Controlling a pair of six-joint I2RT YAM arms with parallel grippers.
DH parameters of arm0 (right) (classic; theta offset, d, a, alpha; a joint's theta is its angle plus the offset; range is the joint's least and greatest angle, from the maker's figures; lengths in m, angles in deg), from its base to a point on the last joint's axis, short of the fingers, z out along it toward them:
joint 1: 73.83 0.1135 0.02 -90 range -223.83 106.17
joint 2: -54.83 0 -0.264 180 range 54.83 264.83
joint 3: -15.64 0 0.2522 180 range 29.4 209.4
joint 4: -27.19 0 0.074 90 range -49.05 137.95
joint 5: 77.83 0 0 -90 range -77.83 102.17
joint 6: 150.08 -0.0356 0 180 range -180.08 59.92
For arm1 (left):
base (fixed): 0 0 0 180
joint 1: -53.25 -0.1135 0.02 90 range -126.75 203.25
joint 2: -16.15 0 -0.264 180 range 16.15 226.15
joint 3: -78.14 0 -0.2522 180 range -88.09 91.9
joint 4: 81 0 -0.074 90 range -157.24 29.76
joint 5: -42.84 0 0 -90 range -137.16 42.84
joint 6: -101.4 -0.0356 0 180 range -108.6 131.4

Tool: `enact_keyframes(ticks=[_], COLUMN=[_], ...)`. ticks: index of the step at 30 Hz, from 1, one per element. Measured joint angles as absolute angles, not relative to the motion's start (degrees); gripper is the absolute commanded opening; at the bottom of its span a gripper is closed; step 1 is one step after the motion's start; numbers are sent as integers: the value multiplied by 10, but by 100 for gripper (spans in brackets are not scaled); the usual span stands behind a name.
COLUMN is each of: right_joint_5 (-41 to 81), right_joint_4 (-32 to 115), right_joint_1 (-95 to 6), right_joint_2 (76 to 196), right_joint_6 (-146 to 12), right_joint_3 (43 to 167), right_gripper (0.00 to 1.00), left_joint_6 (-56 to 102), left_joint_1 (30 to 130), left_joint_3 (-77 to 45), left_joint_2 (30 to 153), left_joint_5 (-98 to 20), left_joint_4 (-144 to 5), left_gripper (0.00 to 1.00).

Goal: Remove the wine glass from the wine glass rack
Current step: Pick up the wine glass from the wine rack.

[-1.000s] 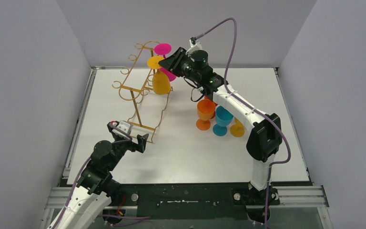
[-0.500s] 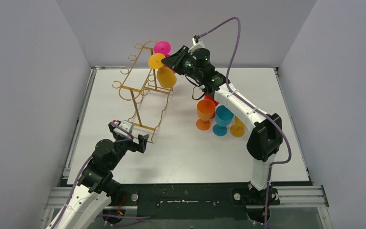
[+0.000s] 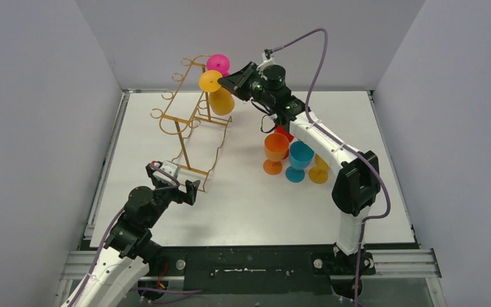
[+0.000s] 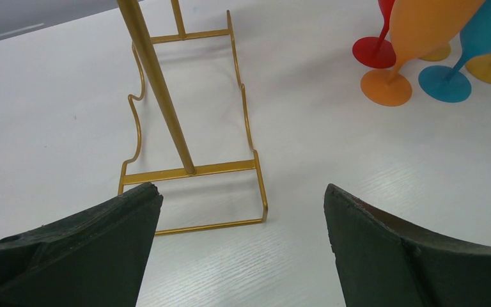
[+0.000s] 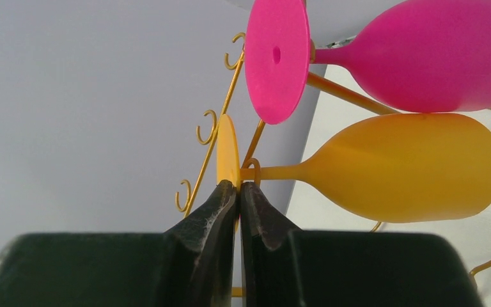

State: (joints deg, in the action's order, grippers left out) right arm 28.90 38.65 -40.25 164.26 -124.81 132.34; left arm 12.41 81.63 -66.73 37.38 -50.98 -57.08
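The gold wire rack [image 3: 188, 118] stands at the back left of the table. A yellow wine glass [image 3: 220, 99] hangs upside down from its top arm, foot disc [image 3: 209, 80] up, with a pink glass [image 3: 218, 63] behind it. My right gripper [image 3: 224, 79] is shut on the edge of the yellow glass's foot [image 5: 228, 153]; the stem still sits in a hook. The pink glass [image 5: 422, 54] hangs just above it in the right wrist view. My left gripper [image 3: 192, 187] is open and empty by the near end of the rack base [image 4: 192, 171].
Several glasses stand upright right of the rack: orange [image 3: 275, 152], blue [image 3: 298, 161], red [image 3: 283, 133] and yellow [image 3: 319, 173]. They also show in the left wrist view, the orange foot [image 4: 386, 87] and blue foot [image 4: 444, 83] among them. Grey walls enclose the table.
My right gripper has shifted slightly right and up with the yellow glass's foot; the yellow bowl has swung. The left arm has not moved.
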Motion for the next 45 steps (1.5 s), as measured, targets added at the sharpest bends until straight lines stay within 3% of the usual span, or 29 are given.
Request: enact_keyframes(ticks=[45], right_joint_5=[335], right_joint_4=[332], right_joint_1=[-420], right_joint_2=[1616], right_joint_6=[-1320], right_joint_3=[1265], right_gripper=[0], left_joint_6=[124], left_joint_1=[816], left_joint_3=[-667], left_joint_2=[389], left_joint_5=[-510], left_joint_4=[-571], left_gripper=[97])
